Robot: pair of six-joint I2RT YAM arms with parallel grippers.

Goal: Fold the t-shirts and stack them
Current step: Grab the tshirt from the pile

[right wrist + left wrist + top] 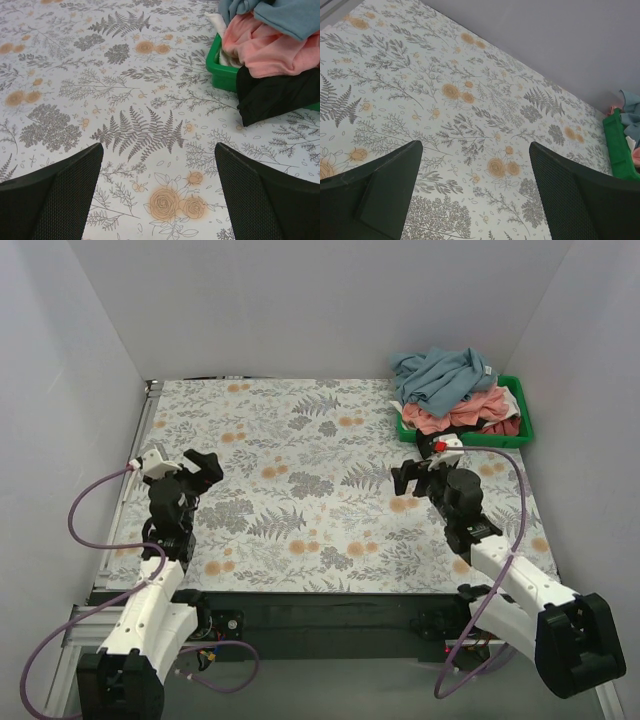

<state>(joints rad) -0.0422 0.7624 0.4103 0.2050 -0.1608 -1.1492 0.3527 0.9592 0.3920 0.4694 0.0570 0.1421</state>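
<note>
Green bin holds heaped t-shirts (grey-blue topmost).

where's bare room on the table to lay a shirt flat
The floral cover between the left gripper and right gripper lies bare, back to the far wall. Crowded only at the far right corner: the green bin heaped with t-shirts.

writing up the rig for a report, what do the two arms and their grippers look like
Both are white shells with black joints. The left arm and right arm each trail a looping purple cable. Each wrist carries a small white block; the right one has a red spot. The left gripper and right gripper are black, their fingers finely dimpled.
</note>
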